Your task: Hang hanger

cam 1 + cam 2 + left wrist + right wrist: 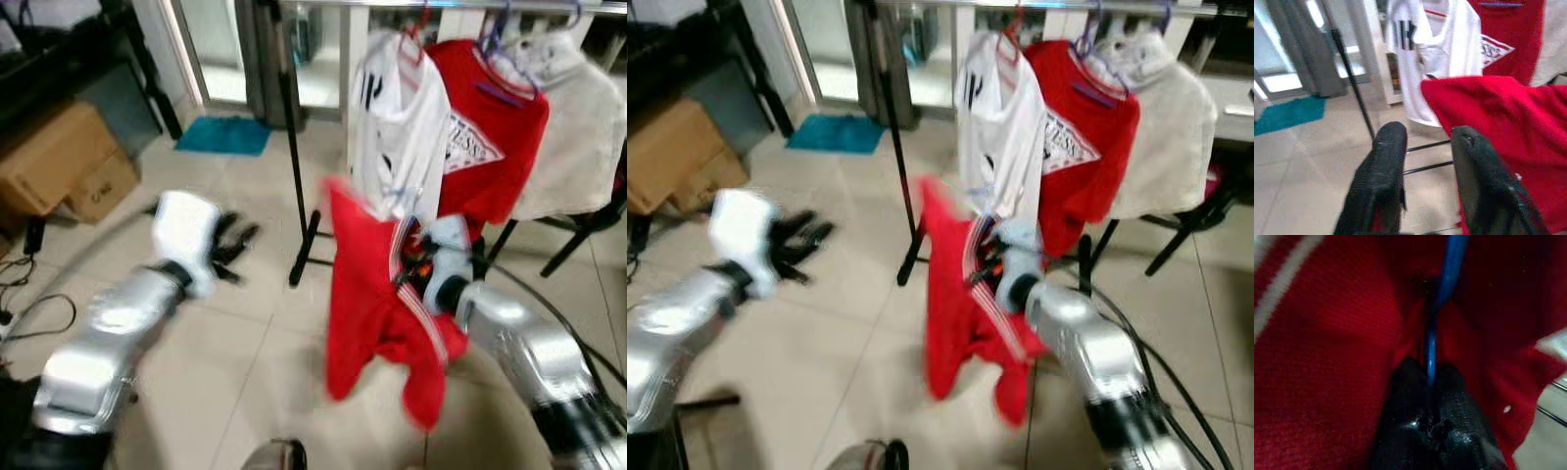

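Bright daylight — soft motion blur

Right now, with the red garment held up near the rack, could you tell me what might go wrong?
1. The right gripper pinches only the thin blue hanger; it could twist or slip, dropping the red garment.
2. The rail already carries a white shirt, red shirt and pale top, so the hook may snag them.
3. The left gripper is open beside the garment, giving no support.
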Tool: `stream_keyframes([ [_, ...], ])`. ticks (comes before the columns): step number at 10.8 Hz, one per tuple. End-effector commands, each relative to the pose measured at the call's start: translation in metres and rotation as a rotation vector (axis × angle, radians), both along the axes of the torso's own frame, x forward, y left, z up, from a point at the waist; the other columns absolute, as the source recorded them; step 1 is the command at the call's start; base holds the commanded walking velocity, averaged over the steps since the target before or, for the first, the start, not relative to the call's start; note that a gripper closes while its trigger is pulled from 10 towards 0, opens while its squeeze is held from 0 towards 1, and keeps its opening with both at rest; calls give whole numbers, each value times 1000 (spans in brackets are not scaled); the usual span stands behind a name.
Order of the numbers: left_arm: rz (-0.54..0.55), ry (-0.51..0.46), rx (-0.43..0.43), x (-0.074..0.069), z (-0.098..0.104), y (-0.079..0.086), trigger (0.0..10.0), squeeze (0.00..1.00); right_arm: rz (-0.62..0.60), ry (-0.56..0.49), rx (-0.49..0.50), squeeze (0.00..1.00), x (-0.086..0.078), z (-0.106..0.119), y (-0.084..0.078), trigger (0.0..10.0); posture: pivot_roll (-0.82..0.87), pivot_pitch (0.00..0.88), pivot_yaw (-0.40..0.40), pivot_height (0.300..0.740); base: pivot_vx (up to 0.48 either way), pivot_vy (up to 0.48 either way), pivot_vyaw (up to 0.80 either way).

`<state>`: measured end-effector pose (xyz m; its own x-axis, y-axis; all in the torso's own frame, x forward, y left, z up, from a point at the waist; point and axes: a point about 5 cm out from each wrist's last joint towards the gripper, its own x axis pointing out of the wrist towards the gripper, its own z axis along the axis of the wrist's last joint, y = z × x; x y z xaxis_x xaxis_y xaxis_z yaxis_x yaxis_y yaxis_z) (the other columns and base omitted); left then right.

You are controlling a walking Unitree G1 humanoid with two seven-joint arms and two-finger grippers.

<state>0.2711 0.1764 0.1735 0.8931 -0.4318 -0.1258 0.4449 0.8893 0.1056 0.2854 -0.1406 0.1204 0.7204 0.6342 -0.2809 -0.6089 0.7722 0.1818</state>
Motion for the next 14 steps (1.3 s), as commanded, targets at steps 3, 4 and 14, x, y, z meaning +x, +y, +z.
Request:
stream_keyframes([
  [3,-56,-29,109,-1,10,29,10000,1000,303,-121,66,0,-17,55,-3,10000,-82,70,84,740,0,0,0],
  [4,-71,-32,137,0,11,36,10000,1000,370,-118,75,0,-23,63,-5,10000,-91,68,91,740,0,0,0],
  [14,-211,142,-276,19,-10,50,0,0,627,-76,149,0,-49,94,-7,10000,-115,63,93,740,0,0,0],
])
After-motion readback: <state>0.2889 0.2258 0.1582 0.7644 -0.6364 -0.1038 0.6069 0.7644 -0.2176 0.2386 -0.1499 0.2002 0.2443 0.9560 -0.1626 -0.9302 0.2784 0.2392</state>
